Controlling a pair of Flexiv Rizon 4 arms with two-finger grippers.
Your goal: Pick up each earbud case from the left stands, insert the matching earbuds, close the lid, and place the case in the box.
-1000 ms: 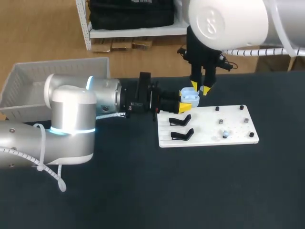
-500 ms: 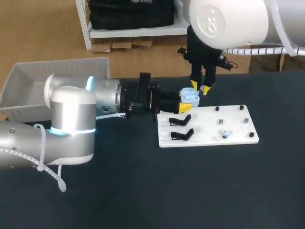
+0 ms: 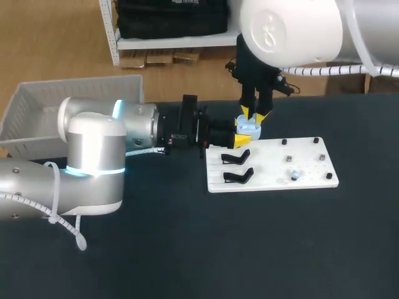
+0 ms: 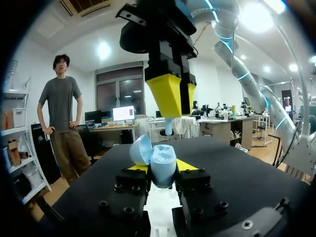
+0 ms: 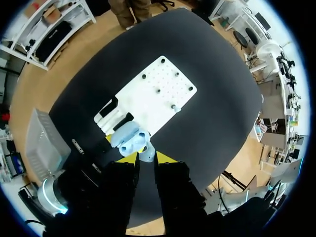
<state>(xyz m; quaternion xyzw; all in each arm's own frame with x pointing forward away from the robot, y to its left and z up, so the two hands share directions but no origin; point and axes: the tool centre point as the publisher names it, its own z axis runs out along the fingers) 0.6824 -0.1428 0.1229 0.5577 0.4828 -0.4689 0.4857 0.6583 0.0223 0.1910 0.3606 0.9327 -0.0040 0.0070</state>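
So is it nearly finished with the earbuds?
Not yet. Done: the case is off the stands, lid open, held in the left tool. In hand: the right tool holds an earbud just above it. Left: another earbud waits on the board, the lid needs shutting, and the box shows no case.

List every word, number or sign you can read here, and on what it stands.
No text can be read.
A small grey mark on the right arm's white joint is too blurred to read.
The white board, blue case and basket show no print.
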